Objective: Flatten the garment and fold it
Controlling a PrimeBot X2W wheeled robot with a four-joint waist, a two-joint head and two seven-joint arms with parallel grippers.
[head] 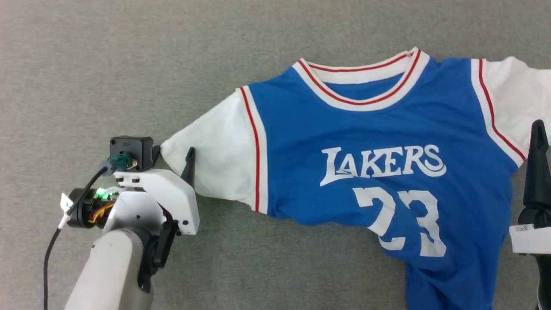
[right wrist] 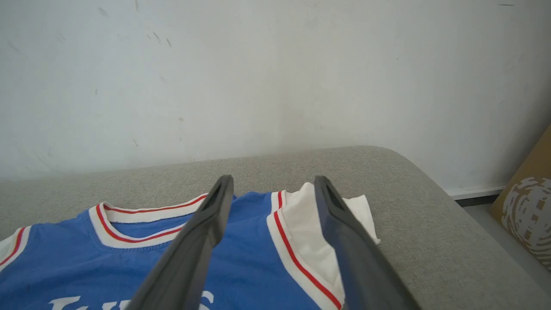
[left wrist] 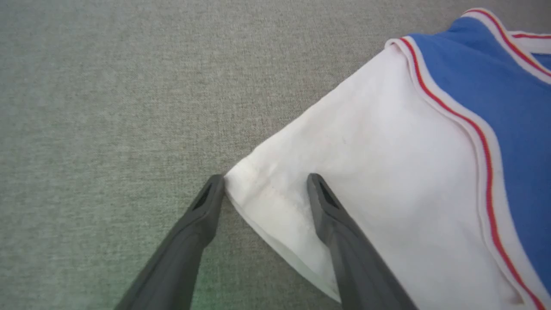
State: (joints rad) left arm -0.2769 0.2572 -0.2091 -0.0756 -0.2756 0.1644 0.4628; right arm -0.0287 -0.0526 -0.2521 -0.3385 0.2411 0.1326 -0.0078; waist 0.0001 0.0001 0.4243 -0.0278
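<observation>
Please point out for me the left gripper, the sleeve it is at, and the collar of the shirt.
left gripper (left wrist: pixel 265 178): left wrist view, midway between its two fingertips.
sleeve (left wrist: pixel 379 163): left wrist view, middle of the white cloth.
collar (head: pixel 361 102): head view, front of the striped band.

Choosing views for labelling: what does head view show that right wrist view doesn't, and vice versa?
Head view adds: the white number 23 and the left gripper, open, astride the white sleeve's cuff. Right wrist view adds: a pale wall and a brown cardboard box. Both: the royal-blue jersey shirt with red-and-white striped collar, the open right gripper, the grey fabric surface.
</observation>
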